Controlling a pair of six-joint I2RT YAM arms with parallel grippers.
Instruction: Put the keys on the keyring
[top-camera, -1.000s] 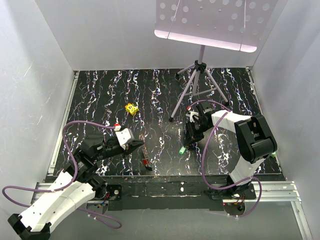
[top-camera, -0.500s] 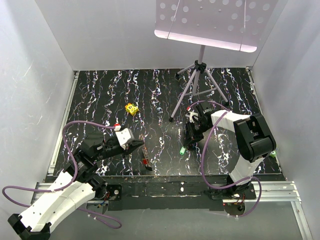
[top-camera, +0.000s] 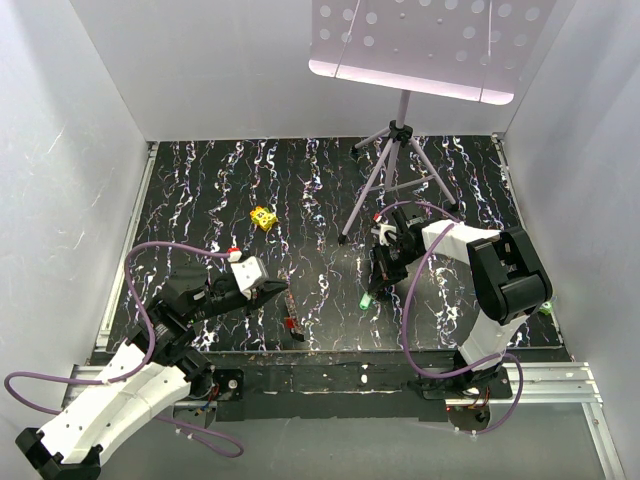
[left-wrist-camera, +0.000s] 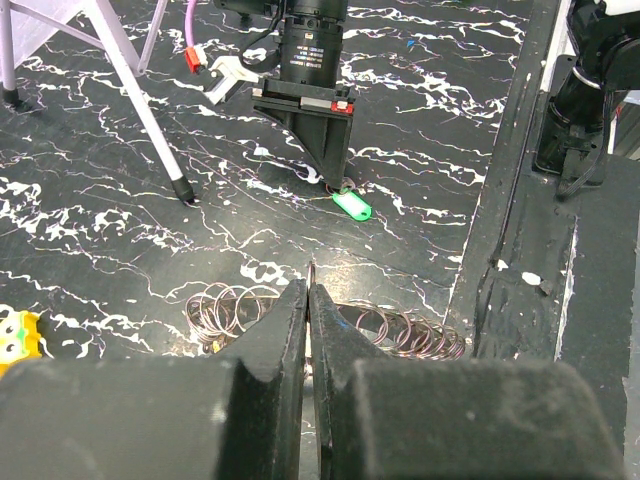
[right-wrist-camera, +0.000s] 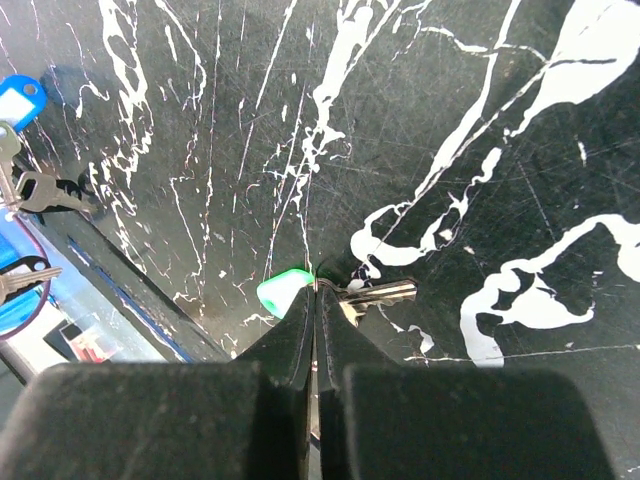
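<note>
My right gripper (right-wrist-camera: 317, 290) is shut on the green key (right-wrist-camera: 283, 291), pinching it where the green head meets the metal blade (right-wrist-camera: 385, 293), low on the black marbled table. The top view shows that green key (top-camera: 366, 299) under the right gripper (top-camera: 373, 289). My left gripper (left-wrist-camera: 308, 290) is shut, and the thin metal edge of the keyring (left-wrist-camera: 313, 272) sticks out between its tips. Coppery wire loops (left-wrist-camera: 228, 310) show on either side of its fingers. A red key (top-camera: 291, 325) lies near the front edge. A blue key (right-wrist-camera: 20, 100) lies off to the side.
A grey tripod stand (top-camera: 395, 160) with a perforated white plate stands at the back right; one leg (left-wrist-camera: 150, 110) reaches down near the right gripper. A yellow block (top-camera: 263, 217) sits mid-left. White walls close in the table on three sides.
The right gripper's jaws have closed onto the green key. The left arm has not moved.
</note>
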